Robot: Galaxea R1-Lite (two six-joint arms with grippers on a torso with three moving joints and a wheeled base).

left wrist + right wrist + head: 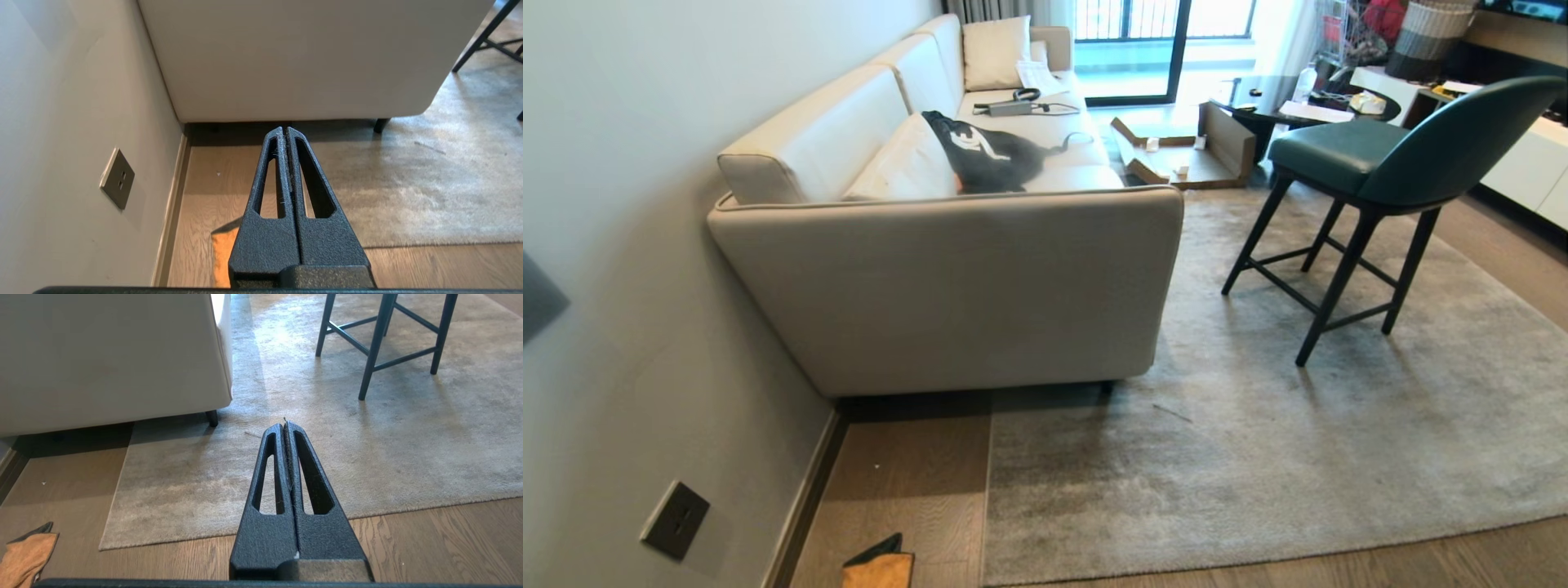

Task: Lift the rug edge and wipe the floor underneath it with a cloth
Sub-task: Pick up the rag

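Observation:
A grey mottled rug (1258, 441) lies flat on the brown plank floor (907, 482); its near edge (1258, 547) and left corner (102, 547) rest on the boards. The mustard-orange cloth (879, 569) with black trim lies on the floor between rug corner and wall, also visible as the cloth (24, 555) and the cloth (222, 253). My left gripper (284, 130) is shut and empty, hanging above the floor beside the rug. My right gripper (284, 424) is shut and empty above the rug's near edge. Neither arm appears in the head view.
A beige sofa (947, 286) stands against the left wall, its end over the rug's far corner. A green bar stool (1372, 163) with black legs stands on the rug. A wall socket (676, 519) and dark skirting (805, 498) run along the left.

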